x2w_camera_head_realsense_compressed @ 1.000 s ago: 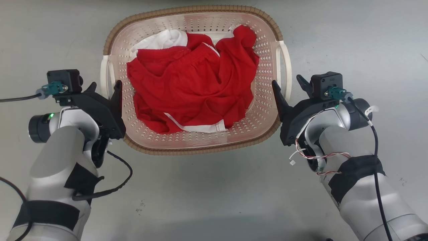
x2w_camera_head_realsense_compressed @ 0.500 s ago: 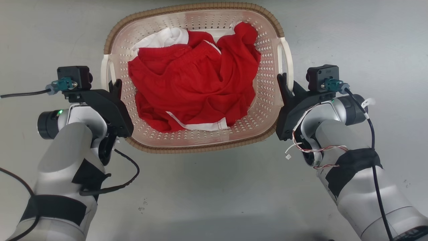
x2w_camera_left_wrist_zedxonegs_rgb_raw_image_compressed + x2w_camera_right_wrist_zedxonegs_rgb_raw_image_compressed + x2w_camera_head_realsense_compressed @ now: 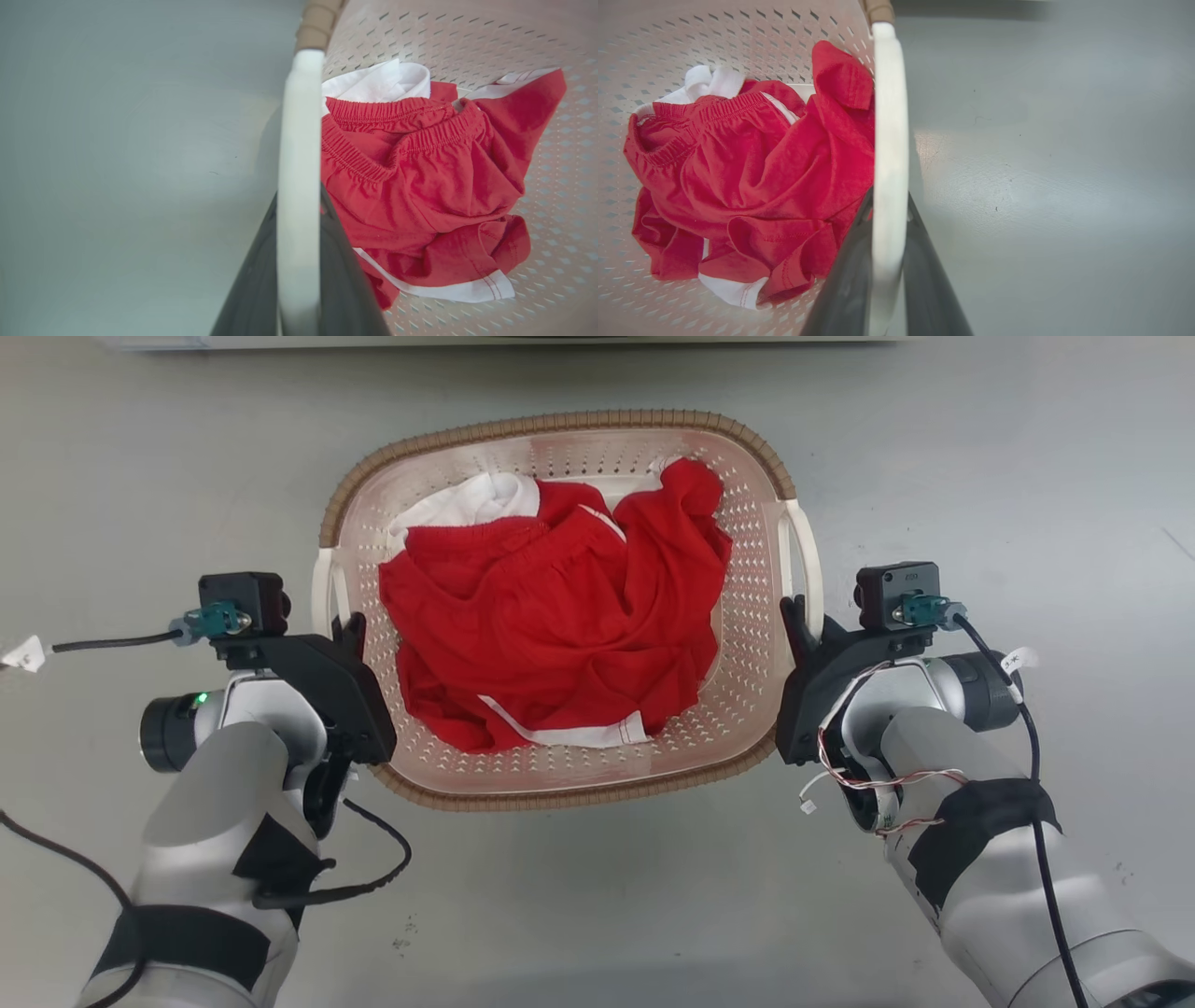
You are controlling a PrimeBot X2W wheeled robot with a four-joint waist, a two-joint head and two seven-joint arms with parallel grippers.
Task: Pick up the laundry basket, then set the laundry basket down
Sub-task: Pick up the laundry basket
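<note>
The laundry basket (image 3: 747, 653) is seen in the middle of the head view, over the grey floor (image 3: 597, 896) and between the two arms. It is partly filled by red garments (image 3: 560, 625), and a white cloth (image 3: 481, 502) is tucked in at the far side.

The left gripper (image 3: 347, 627) is set at the basket's left handle (image 3: 323, 593), and the right gripper (image 3: 795, 616) is set at the right handle (image 3: 812, 569).

In the left wrist view, the white bar of the left handle (image 3: 299, 154) is shown running up between the two dark fingers (image 3: 348, 284). The fingers are closed against it from either side, so the handle is pinched.

The same is shown in the right wrist view. There the right handle (image 3: 889, 140) is clamped between that gripper's fingers (image 3: 931, 289), with the red garments (image 3: 752, 186) lying inside the perforated wall to one side and the floor (image 3: 1041, 186) to the other.

Whether the basket is resting on the floor or is raised off it cannot be told.
</note>
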